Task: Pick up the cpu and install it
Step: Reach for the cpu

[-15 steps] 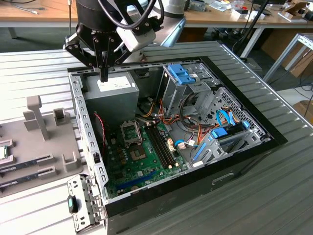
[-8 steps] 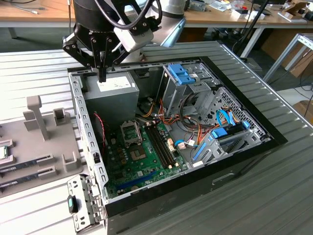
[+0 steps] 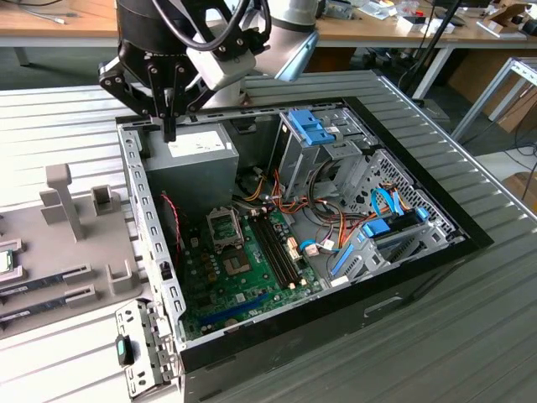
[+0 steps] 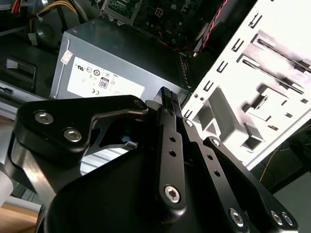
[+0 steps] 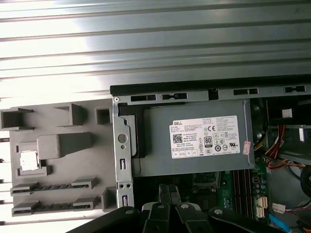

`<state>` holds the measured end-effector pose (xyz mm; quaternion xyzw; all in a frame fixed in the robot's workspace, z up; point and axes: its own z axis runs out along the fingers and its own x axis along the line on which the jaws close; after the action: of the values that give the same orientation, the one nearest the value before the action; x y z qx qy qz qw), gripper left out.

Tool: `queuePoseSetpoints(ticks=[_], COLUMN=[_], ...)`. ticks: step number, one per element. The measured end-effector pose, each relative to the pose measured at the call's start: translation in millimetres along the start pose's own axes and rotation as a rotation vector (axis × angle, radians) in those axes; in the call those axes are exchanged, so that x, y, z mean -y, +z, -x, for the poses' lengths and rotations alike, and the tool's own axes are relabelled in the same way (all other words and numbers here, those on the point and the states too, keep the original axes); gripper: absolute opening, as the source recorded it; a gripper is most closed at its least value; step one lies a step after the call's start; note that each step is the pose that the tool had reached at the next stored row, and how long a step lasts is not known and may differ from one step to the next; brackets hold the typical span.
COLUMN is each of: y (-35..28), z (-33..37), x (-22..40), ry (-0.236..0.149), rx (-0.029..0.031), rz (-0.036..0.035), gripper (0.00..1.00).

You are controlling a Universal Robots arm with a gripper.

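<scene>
The cpu [image 5: 28, 161], a small silvery square chip, lies in a pocket of the grey holder [image 5: 63, 145] outside the computer case; in the exterior view the cpu [image 3: 4, 262] sits at the far left edge. My gripper [image 3: 170, 128] hangs above the grey power supply near the case's left wall, well away from the cpu. Its two black fingers are pressed together with nothing between them, as both wrist views show, gripper [image 4: 167, 93] and gripper [image 5: 168, 191]. On the green motherboard [image 3: 210, 285], the metal-framed socket [image 3: 225, 227] stands with its bracket raised.
The open case [image 3: 403, 269] holds blue drive brackets [image 3: 312, 128], cable bundles [image 3: 310, 206] and memory slots [image 3: 277, 243]. Long memory strips [image 3: 42, 284] lie in the holder's slots, and upright posts [image 3: 63, 197] rise from it. The ribbed metal table [image 3: 470, 344] surrounds the case.
</scene>
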<state>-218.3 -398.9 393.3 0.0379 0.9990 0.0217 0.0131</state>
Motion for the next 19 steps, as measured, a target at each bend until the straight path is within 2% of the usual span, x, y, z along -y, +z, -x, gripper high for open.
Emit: queuePoseSetpoints(ticks=[19], y=[-0.3], z=[-10.8], x=[0.8], ry=[0.0], rx=[0.0], rz=[0.0], gripper=[0.11])
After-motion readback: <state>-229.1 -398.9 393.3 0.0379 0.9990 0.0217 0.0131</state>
